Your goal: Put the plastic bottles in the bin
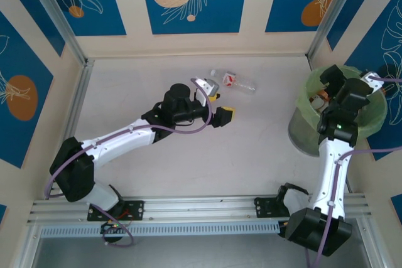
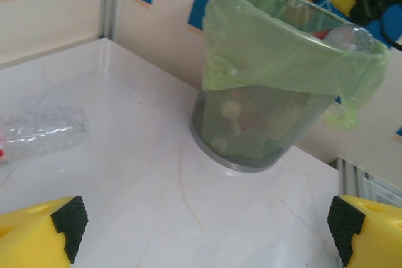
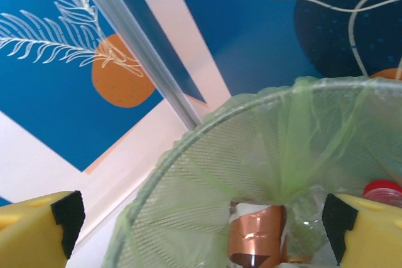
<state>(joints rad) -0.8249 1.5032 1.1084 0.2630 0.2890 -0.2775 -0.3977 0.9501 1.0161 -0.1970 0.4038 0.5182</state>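
Top: my left claw (image 1: 223, 106) gapes empty near the one bottle (image 1: 233, 81) on the desk (image 1: 157, 174); bin (image 1: 312, 95) far right. Left wrist: bottle to my left; I'd judge the next step is swinging over and pinching it. Right wrist: my right claw (image 3: 202, 218) is wide and empty over binned bottles (image 3: 254, 233).
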